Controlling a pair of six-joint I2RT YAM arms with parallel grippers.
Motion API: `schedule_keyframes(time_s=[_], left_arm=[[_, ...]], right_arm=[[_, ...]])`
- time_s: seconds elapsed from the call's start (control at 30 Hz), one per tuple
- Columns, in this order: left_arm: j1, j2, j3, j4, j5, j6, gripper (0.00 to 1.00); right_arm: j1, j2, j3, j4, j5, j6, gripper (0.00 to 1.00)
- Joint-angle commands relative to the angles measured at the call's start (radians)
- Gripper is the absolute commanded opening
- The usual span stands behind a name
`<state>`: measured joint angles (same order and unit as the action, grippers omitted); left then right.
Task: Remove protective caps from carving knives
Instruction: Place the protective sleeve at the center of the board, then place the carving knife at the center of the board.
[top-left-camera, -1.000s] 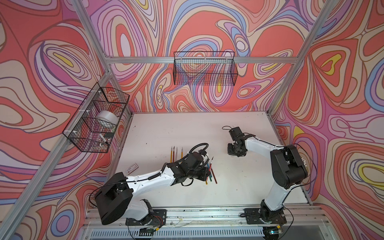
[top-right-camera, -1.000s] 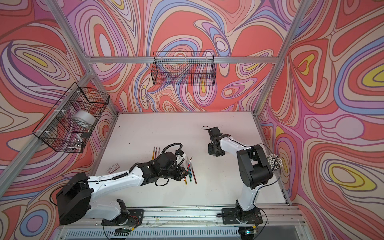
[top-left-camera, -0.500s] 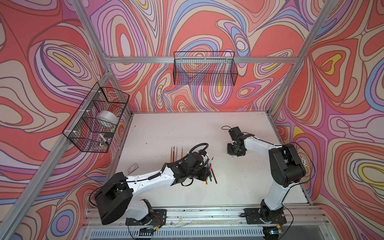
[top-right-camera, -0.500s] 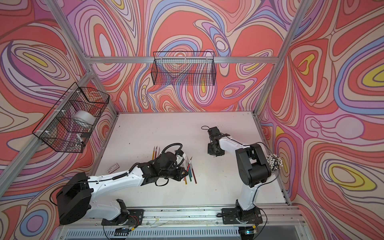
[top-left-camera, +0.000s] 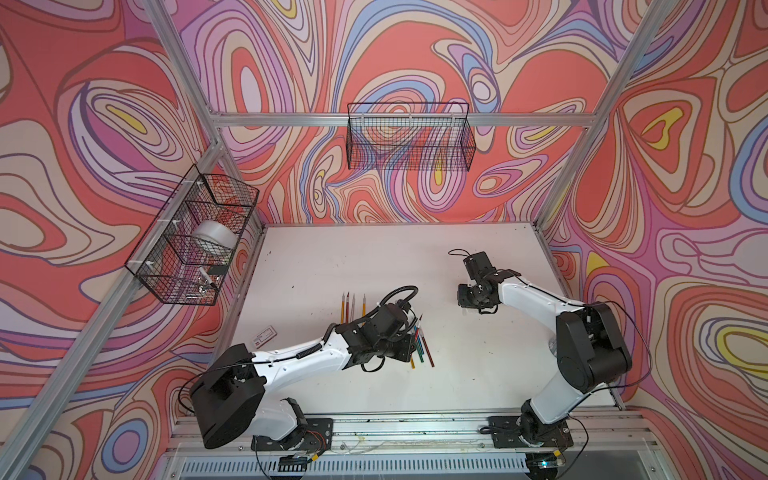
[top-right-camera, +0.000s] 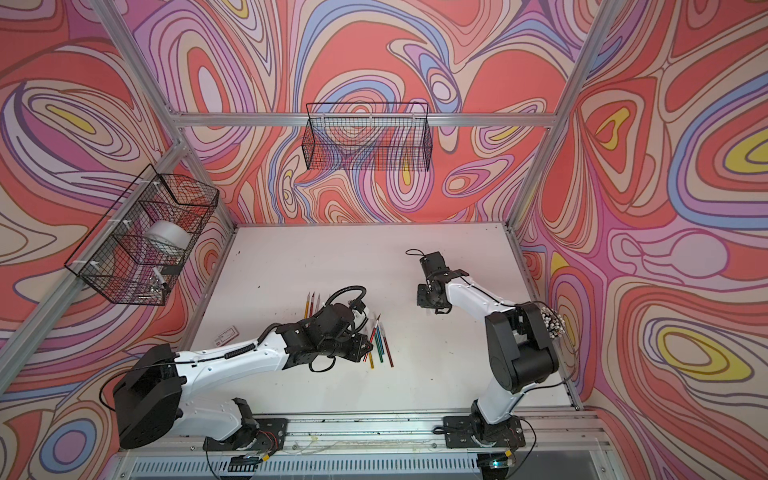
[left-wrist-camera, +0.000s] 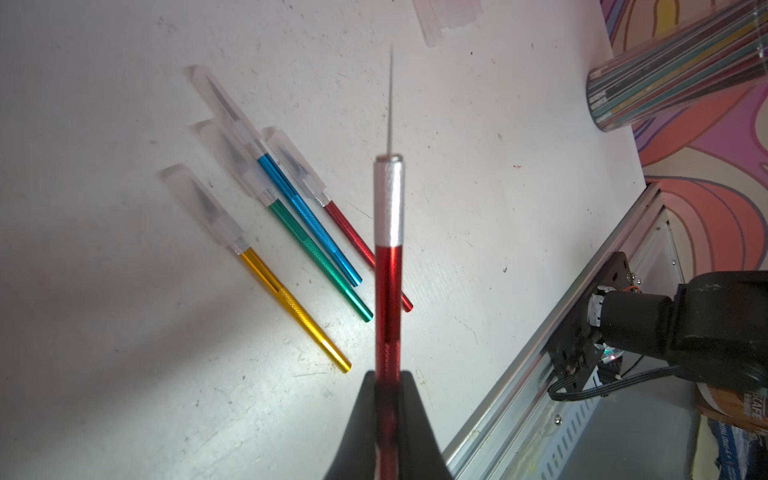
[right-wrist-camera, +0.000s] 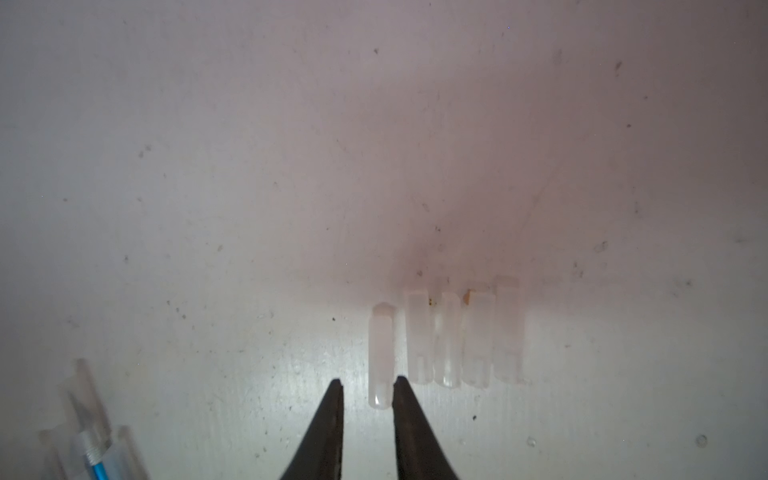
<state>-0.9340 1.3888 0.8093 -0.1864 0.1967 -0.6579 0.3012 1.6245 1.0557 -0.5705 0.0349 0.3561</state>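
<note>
The left hand (left-wrist-camera: 387, 376) is clamped on the red-handled carving knife (left-wrist-camera: 388, 291), its 2 fingers pinching the rear of the handle. The silver collar and the thin bare blade jut out ahead of the fingertips, above the worktop (left-wrist-camera: 104, 374).

Under that knife lie 4 capped knives side by side: gold (left-wrist-camera: 291, 307), green (left-wrist-camera: 320, 266), blue (left-wrist-camera: 307, 224) and a second red one (left-wrist-camera: 353, 237). Each blade sits inside a translucent protective cap (left-wrist-camera: 203, 203). In a top view this group (top-left-camera: 424, 353) lies just beside the left hand, at about 5 o'clock of it. A row of 4 more knives (top-left-camera: 353, 305) lies at about 10 o'clock of the hand; whether they carry caps is too small to tell.

The right hand (right-wrist-camera: 368, 384) is low over the worktop with its jaws parted. 1 loose cap (right-wrist-camera: 381, 353) lies flat with its near end between the 2 fingertips. A gap shows on one side of it, so it is not pinched. 4 other loose caps (right-wrist-camera: 449, 340) lie in a tight parallel row just beside it.

In both top views the right hand sits at about 2 o'clock of the left hand, well apart.
</note>
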Motion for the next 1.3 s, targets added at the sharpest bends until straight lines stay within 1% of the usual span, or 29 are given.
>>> schedule_keyframes(time_s=[0.0, 0.2, 0.33, 0.4, 0.5, 0.6, 0.7, 0.87, 0.97, 1.17, 1.23, 1.27], left_arm=[[0.01, -0.016, 0.035, -0.071, -0.047, 0.012, 0.01], [0.034, -0.015, 0.064, -0.157, -0.067, 0.027, 0.01], [0.071, -0.003, 0.089, -0.219, -0.082, 0.025, 0.01], [0.094, 0.014, 0.114, -0.277, -0.122, 0.023, 0.01], [0.116, 0.058, 0.163, -0.381, -0.206, 0.028, 0.02], [0.134, 0.105, 0.204, -0.443, -0.273, 0.027, 0.02], [0.146, 0.151, 0.242, -0.482, -0.316, 0.028, 0.02], [0.165, 0.234, 0.318, -0.547, -0.39, 0.015, 0.03], [0.183, 0.277, 0.355, -0.565, -0.414, 0.011, 0.03], [0.215, 0.352, 0.406, -0.558, -0.401, 0.016, 0.03], [0.22, 0.376, 0.425, -0.564, -0.403, 0.024, 0.03], [0.224, 0.387, 0.434, -0.569, -0.407, 0.026, 0.03]], right_arm=[[-0.005, -0.081, -0.058, 0.035, -0.051, 0.009, 0.25], [-0.004, -0.256, -0.16, 0.088, -0.179, 0.034, 0.35], [-0.004, -0.367, -0.221, 0.126, -0.305, 0.042, 0.4], [-0.003, -0.415, -0.252, 0.155, -0.392, 0.047, 0.41], [-0.004, -0.469, -0.286, 0.203, -0.521, 0.075, 0.46], [-0.003, -0.499, -0.305, 0.239, -0.608, 0.096, 0.5], [-0.004, -0.512, -0.314, 0.255, -0.647, 0.102, 0.52], [-0.003, -0.511, -0.329, 0.282, -0.66, 0.115, 0.55], [-0.004, -0.505, -0.329, 0.283, -0.67, 0.112, 0.59], [-0.002, -0.503, -0.336, 0.288, -0.68, 0.115, 0.79], [-0.004, -0.505, -0.333, 0.282, -0.673, 0.114, 0.87], [-0.004, -0.505, -0.33, 0.276, -0.669, 0.11, 0.93]])
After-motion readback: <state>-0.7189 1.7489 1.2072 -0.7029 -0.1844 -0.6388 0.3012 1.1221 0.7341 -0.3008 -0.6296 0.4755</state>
